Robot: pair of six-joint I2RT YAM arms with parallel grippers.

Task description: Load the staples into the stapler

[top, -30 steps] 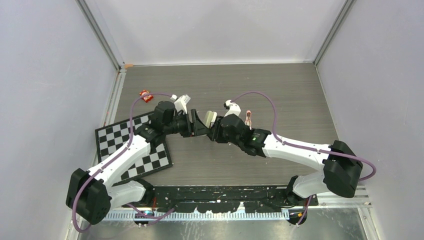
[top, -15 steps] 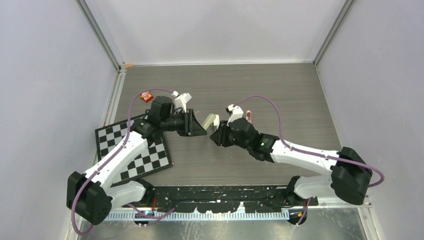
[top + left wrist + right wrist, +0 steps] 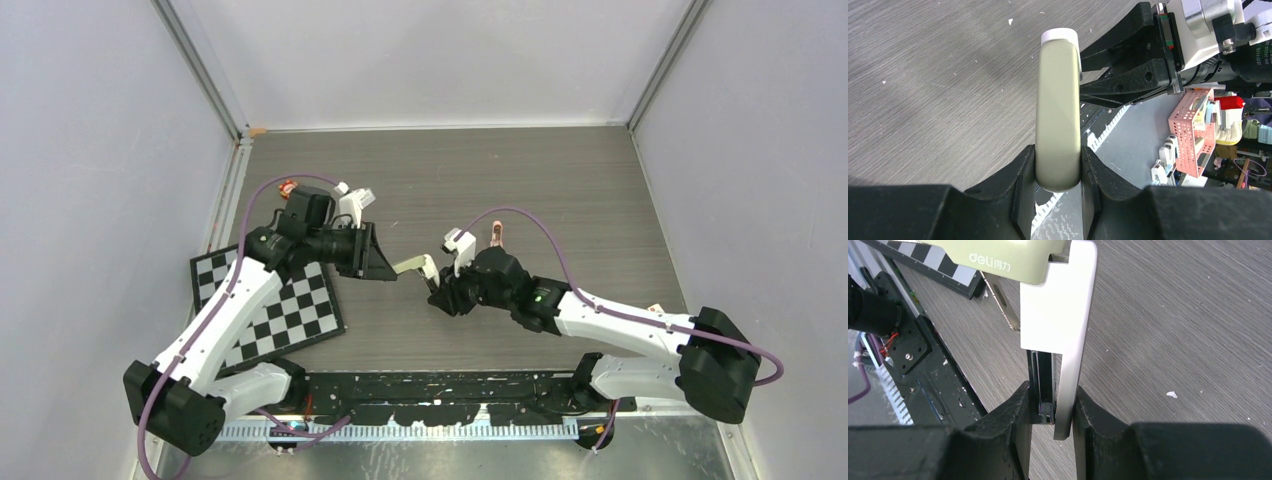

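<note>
Checkerboard mat [image 3: 300,310] lies flat at the left. Left gripper [image 3: 383,262] has its jaws clamped on the green top of the stapler [image 3: 410,265], which hangs hinged open over mid-table. Right gripper [image 3: 440,292] has its jaws clamped on the stapler's white base. Pink object [image 3: 497,236] lies just beyond.

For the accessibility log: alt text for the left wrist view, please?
The left tool grips the near end of the pale green stapler, which points away over the grey wood-grain table. The right tool, black-bodied, sits beside its white-tipped far end.
</note>
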